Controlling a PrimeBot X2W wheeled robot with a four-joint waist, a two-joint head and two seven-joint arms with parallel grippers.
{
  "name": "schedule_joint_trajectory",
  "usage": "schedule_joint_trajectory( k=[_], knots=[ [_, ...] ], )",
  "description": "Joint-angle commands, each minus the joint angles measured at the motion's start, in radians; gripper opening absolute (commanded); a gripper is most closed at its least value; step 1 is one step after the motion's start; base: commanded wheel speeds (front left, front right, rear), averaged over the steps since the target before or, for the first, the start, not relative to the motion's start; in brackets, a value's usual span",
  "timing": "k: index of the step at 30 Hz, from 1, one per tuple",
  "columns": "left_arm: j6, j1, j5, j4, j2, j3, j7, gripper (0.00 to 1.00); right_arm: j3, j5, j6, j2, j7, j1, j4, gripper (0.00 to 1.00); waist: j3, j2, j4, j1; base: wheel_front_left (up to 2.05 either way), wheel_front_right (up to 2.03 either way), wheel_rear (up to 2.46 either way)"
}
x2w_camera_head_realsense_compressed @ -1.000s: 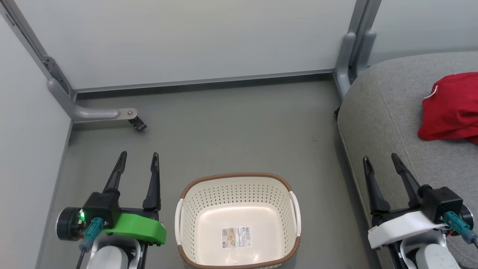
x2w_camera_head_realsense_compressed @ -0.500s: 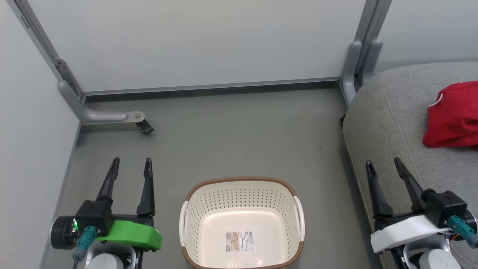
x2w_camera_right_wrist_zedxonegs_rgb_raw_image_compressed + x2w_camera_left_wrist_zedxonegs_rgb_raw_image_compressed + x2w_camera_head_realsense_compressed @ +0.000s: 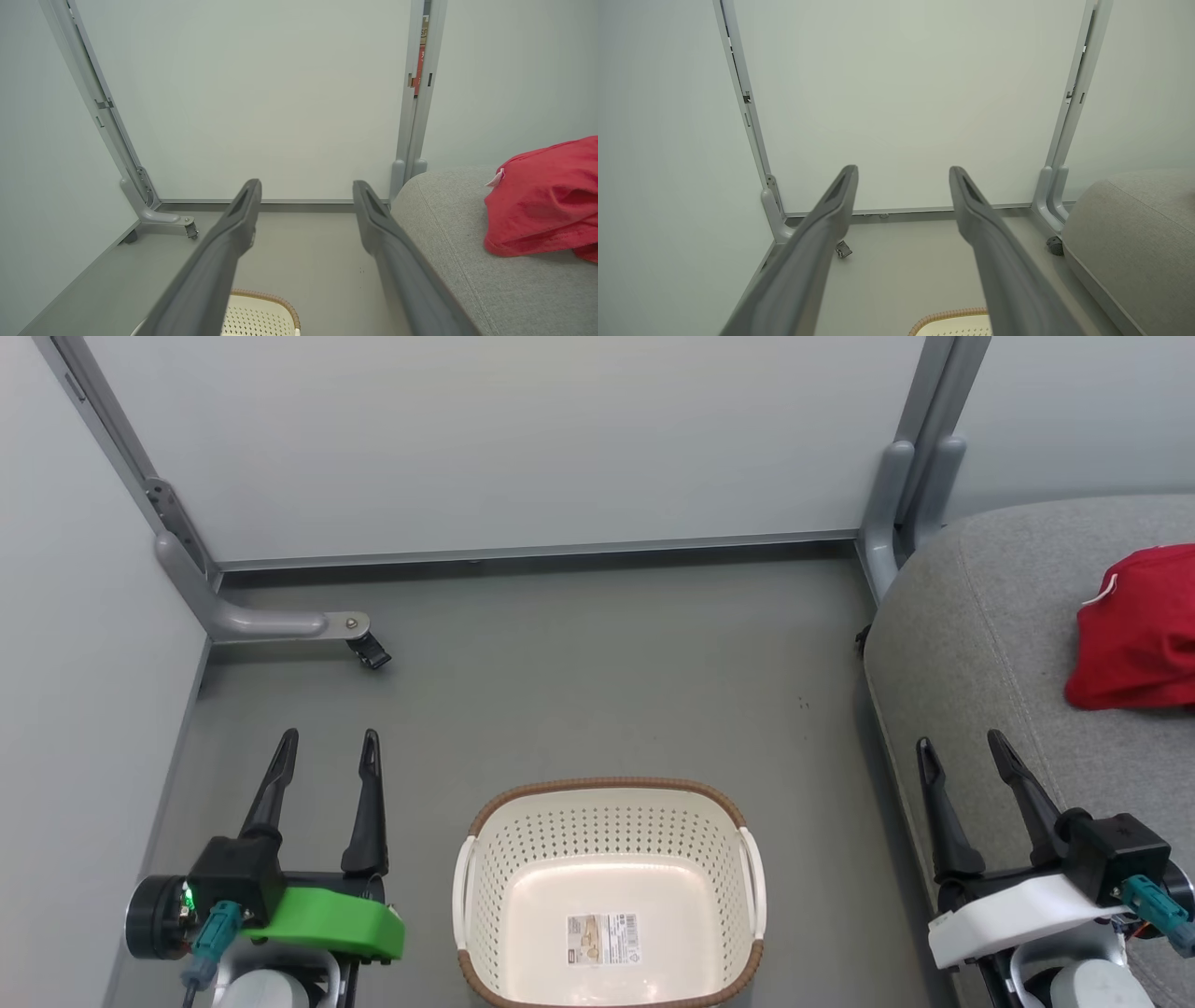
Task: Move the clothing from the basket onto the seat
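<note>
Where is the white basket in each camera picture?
Head view: basket, bottom middle.
Left wrist view: basket at the bottom edge, just right of middle.
Right wrist view: basket at the bottom edge, just left of middle.
Shared landmark: the grey seat, at the right in each.

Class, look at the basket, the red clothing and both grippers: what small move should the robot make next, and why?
Probably no new reach: I would rest both arms and stop. The basket holds nothing but its paper label, the red clothing lies on the grey seat, and the left gripper and right gripper are open and empty.
</note>
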Motion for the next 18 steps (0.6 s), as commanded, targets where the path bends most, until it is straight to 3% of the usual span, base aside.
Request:
schedule_joint_trajectory(
  k=[1,2,6,18],
  knots=[
    [-0.003,0.018,0.008,-0.004,-0.001,0.005,-0.003,1.0,-0.002,0.002,-0.001,-0.003,0.001,0.017,0.0,1.0,-0.001,0.0,0.001,0.0,0.0,0.0,0.0],
    [0.0,0.0,0.001,-0.002,-0.001,0.003,0.0,0.0,0.0,0.001,0.0,0.0,0.0,0.0,0.002,0.0,-0.001,0.0,0.001,0.0,0.0,0.0,0.0],
    [0.0,0.008,-0.012,0.034,-0.004,0.003,0.009,0.0,0.004,0.01,0.0,0.008,0.002,0.007,0.034,0.0,-0.001,0.0,0.0,0.0,0.0,0.0,0.0],
    [-0.014,0.0,-0.239,0.04,-0.009,0.041,0.07,0.0,-0.007,0.241,0.0,0.003,0.049,-0.013,0.062,0.0,-0.001,0.0,-0.011,0.0,0.0,0.0,0.0]
  ],
)
